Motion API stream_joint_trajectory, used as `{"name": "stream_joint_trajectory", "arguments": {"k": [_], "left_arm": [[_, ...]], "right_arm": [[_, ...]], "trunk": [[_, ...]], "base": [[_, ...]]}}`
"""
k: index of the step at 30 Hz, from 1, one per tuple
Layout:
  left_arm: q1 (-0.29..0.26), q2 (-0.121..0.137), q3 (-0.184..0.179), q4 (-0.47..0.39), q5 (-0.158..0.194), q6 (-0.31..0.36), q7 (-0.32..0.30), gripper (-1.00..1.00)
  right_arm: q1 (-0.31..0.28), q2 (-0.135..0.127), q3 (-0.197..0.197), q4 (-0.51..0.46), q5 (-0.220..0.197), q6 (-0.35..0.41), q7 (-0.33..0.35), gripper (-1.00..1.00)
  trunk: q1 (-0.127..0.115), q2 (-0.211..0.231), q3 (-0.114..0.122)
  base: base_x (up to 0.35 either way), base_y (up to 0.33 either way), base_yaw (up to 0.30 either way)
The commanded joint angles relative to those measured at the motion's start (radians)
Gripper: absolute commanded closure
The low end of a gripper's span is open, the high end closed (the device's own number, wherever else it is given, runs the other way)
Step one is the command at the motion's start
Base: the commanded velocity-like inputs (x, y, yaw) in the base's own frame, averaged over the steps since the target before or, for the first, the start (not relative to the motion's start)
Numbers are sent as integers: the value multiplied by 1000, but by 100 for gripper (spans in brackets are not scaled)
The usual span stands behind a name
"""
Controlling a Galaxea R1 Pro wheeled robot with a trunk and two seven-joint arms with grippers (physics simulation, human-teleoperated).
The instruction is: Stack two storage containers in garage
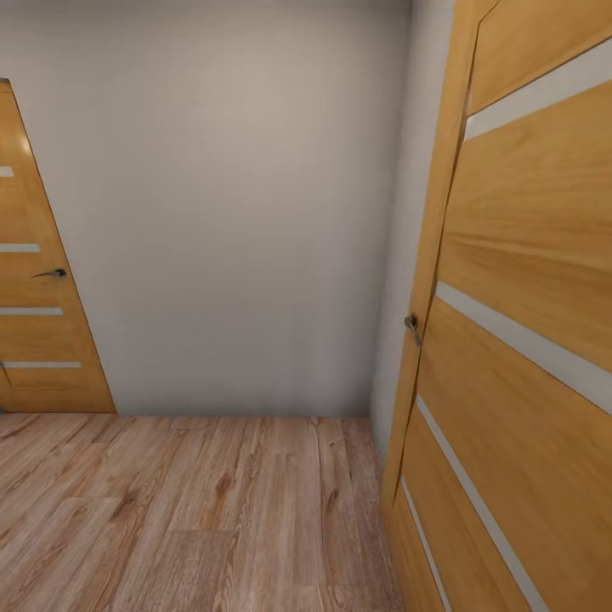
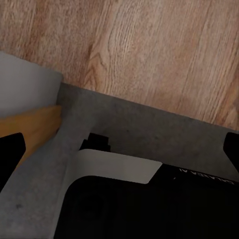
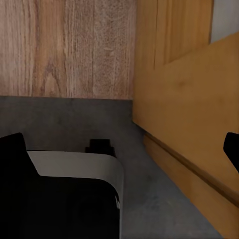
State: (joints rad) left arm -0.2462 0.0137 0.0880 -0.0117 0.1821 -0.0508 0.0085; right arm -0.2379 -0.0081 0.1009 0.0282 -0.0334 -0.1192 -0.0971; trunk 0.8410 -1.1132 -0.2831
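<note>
Nearest, both wrist views look down on the robot's own dark base with a pale panel (image 2: 117, 167) standing on a dark grey concrete-like floor (image 2: 149, 132), right at the seam where light wood planks (image 2: 149, 50) begin. The left pincer (image 2: 119, 149) shows 2 black fingertips at opposite edges, well apart and holding nothing; the right pincer (image 3: 124, 149) is likewise spread and empty, with a wooden door (image 3: 189, 114) just beside it.

Further off, the head view shows that open door (image 1: 518, 340) close on the right, plank flooring, a pale wall (image 1: 229, 212), and a second door (image 1: 34, 323) at far left.

The 2 storage containers are not in sight. By their description I judge them stiff, light, open boxes, best gripped by opposite rim walls.
</note>
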Motion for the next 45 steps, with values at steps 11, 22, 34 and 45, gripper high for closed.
{"name": "stream_joint_trajectory", "arguments": {"k": [11,22,34,45], "left_arm": [[-1,-5,10,8,6,-3,2,-100],[-1,-6,10,9,7,-3,2,-100],[-1,-7,9,9,4,-3,2,-100],[-1,-6,10,9,5,-3,2,-100]], "right_arm": [[-1,-3,9,3,-3,-5,-5,-100],[-1,-3,10,3,-3,-5,-4,-100],[-1,-1,10,3,-3,-5,-5,-100],[-1,-2,10,3,-3,-5,-5,-100]], "trunk": [[0,-1,-1],[0,-1,-1],[0,-1,-1],[0,-1,-1]], "base": [[0,0,70],[0,47,3],[1,35,0],[215,0,0]]}}
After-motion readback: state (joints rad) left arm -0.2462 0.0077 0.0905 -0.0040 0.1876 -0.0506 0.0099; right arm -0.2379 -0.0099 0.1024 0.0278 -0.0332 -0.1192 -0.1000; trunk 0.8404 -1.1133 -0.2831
